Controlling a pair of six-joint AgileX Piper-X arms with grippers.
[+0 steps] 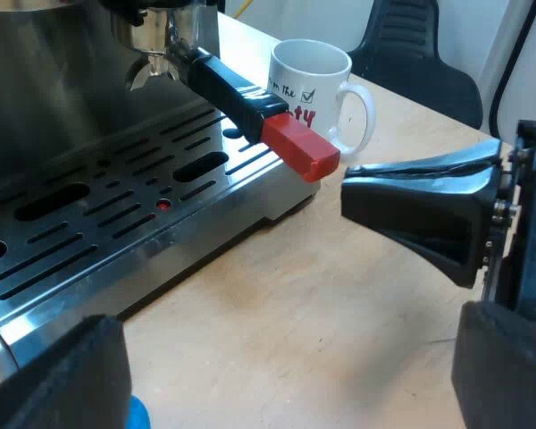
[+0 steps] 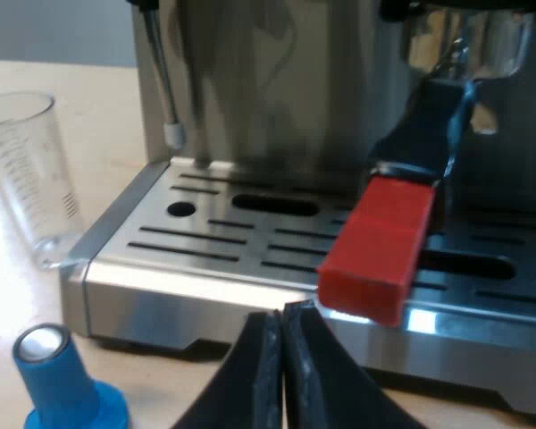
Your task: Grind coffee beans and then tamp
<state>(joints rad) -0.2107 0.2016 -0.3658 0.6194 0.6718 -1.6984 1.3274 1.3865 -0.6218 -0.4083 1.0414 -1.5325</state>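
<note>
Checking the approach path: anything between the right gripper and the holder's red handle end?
Nothing visible. The right gripper, fingers shut, sits just short of the red handle end, open gap between. The blue tamper and measuring glass stand off that line, by the drip tray corner; the mug is beyond the handle.

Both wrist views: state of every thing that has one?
holder, locked into the espresso machine
mug, upright, looks empty
measuring glass, upright, looks empty
tamper, standing upright
left gripper, open, empty
right gripper, shut, empty, near the holder's handle
</note>
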